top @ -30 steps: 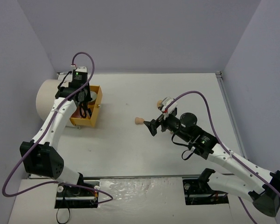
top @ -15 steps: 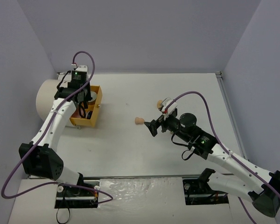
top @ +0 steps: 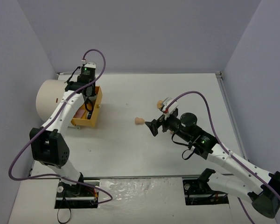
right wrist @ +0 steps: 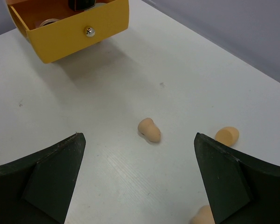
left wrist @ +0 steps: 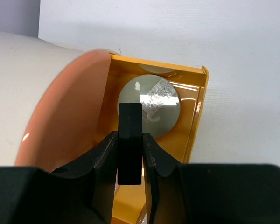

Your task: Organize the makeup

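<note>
While our left arm is reaching over the yellow drawer (top: 95, 112) at the far left of the table (top: 130, 149), our left gripper (left wrist: 129, 138) is clenching a black compact (left wrist: 129, 119). We are seeing the compact edge-on, standing upright between the two fingers. It is hanging over the open drawer, which is sitting against the orange front (left wrist: 65, 121) of the large cream cylinder (top: 49, 95). A pale green disc (left wrist: 149, 106) is lying inside the drawer at its far end, partly hidden behind the compact. We cannot tell whether the two are touching.

Our right gripper (top: 153, 127) is hovering near the middle of the table, its fingers (right wrist: 46, 177) spread wide and grasping nothing. Just ahead of it a peach sponge (right wrist: 149, 129) is lying on its side on the bare surface, well apart from the drawer. A second peach sponge (right wrist: 227, 136) is resting to the right of the first in the right wrist view, apart from it. A third peach sponge (right wrist: 203, 215) is showing only partly at the bottom edge. Beyond them the drawer is facing us with its small metal knob (right wrist: 89, 31). Something dark is sitting inside, too cropped for us to name.
</note>
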Controlling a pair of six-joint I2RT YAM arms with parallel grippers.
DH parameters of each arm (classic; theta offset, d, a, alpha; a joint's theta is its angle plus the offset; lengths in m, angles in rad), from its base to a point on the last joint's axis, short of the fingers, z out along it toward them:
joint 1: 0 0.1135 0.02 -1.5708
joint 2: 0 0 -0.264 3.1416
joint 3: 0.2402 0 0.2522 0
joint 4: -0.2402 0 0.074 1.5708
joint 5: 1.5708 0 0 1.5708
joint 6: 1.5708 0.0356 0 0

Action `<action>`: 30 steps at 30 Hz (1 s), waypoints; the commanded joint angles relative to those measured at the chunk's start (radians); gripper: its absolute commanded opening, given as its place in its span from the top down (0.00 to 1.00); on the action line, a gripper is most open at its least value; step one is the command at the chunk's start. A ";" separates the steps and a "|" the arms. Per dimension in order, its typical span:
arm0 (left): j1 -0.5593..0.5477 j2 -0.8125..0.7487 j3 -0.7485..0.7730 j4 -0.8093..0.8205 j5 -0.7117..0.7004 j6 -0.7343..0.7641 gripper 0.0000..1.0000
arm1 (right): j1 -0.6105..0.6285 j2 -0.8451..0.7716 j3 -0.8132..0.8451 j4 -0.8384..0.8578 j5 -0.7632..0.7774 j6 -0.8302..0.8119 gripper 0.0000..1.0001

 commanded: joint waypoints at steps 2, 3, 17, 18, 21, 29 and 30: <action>-0.035 0.035 0.073 0.045 -0.179 0.053 0.97 | -0.017 -0.012 0.001 0.075 -0.023 0.011 0.00; -0.037 0.044 0.073 0.039 -0.192 0.051 0.93 | -0.020 -0.010 0.000 0.075 -0.026 0.011 0.00; -0.114 -0.019 0.179 -0.037 -0.162 0.028 0.31 | -0.030 0.001 0.005 0.071 -0.062 0.019 0.00; -0.116 -0.031 0.185 -0.047 -0.147 0.019 0.31 | -0.031 0.000 0.006 0.068 -0.062 0.019 0.00; -0.121 -0.065 0.195 -0.074 -0.077 -0.022 0.32 | -0.029 -0.006 0.010 0.061 -0.061 0.020 0.00; -0.169 -0.126 0.088 -0.099 0.138 -0.180 0.46 | -0.031 -0.012 0.008 0.054 -0.053 0.033 0.00; -0.183 -0.124 0.081 -0.107 0.141 -0.198 0.47 | -0.031 -0.013 0.008 0.052 -0.052 0.034 0.00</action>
